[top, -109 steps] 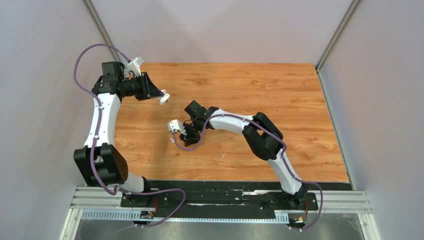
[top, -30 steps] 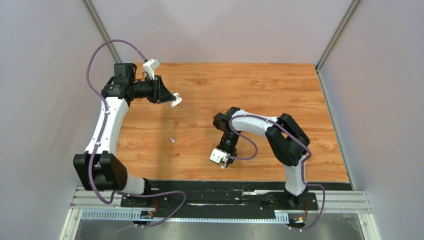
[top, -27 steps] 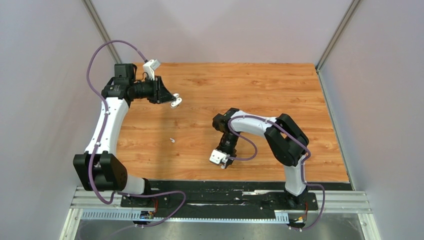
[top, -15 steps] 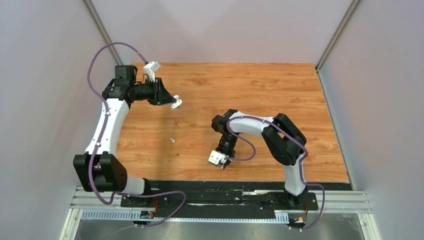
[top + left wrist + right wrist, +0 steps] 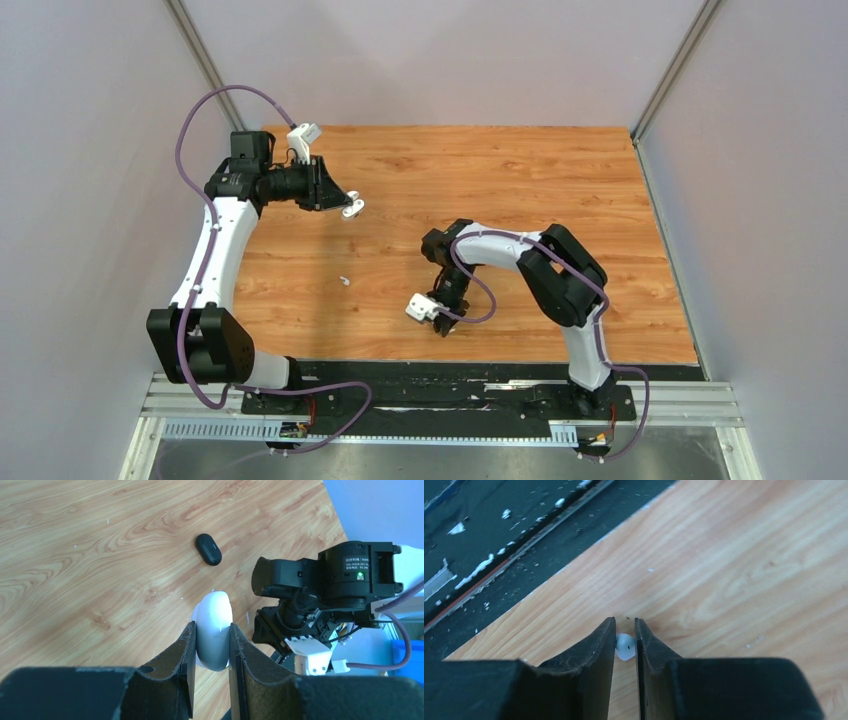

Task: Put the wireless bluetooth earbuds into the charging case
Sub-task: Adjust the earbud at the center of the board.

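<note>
Pinching hard, our left gripper (image 5: 210, 631) has both matte black fingers pressed onto the charging case (image 5: 214, 614), a glossy white pebble with rounded ends, held off the table (image 5: 75, 555). Just beyond those fingertips a smooth black oval (image 5: 208, 549) lies flat on the wood.

Over to our right gripper (image 5: 625, 626): its grainy dark fingers are closed on one white earbud (image 5: 625, 647), a tiny rounded bead with a dark dot, right between the tips. We can't tell whether it touches the boards. A second white earbud (image 5: 344, 281) lies loose on the near side of the left gripper, well apart from the right one.

The table is warm orange wood-grain laminate, lightly flecked. Ahead of the right fingers it ends at a scuffed black rail (image 5: 484, 540). Plain pale grey-lilac walls (image 5: 450, 60) close us in.
</note>
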Motion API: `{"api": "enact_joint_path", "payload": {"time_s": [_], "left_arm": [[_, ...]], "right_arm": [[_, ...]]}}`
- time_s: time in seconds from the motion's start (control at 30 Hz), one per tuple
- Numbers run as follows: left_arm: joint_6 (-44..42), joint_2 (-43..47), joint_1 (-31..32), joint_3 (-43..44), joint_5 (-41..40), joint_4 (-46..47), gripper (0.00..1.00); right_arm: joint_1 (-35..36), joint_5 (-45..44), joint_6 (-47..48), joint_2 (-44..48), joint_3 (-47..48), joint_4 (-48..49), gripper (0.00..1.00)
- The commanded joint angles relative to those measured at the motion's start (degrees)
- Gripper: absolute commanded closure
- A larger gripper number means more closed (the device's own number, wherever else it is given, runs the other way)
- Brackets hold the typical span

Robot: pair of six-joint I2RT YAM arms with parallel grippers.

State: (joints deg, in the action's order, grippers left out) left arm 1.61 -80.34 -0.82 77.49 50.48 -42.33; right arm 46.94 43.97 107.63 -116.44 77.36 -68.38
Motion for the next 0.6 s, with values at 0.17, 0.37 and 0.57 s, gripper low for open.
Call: {"api": "enact_joint_path", "payload": {"time_s": [0.17,0.37,0.57], "left_arm": [[1.5,-1.4,0.2,2.0,1.6,3.0,1.00],[3.5,-3.7,0.2,3.5,2.2,5.0,1.00],[4.1,-6.2,0.1,6.4,2.1,5.0,1.00]], "right_arm": [[-7.7,5.7,-40.6,0.2,2.5,18.0,0.80],[-8.8,-6.1,-70.1,9.3,-9.4,39.8,0.82],[-8.4,-16.5,-89.3,16.9,-19.6,55.3,0.71]]}}
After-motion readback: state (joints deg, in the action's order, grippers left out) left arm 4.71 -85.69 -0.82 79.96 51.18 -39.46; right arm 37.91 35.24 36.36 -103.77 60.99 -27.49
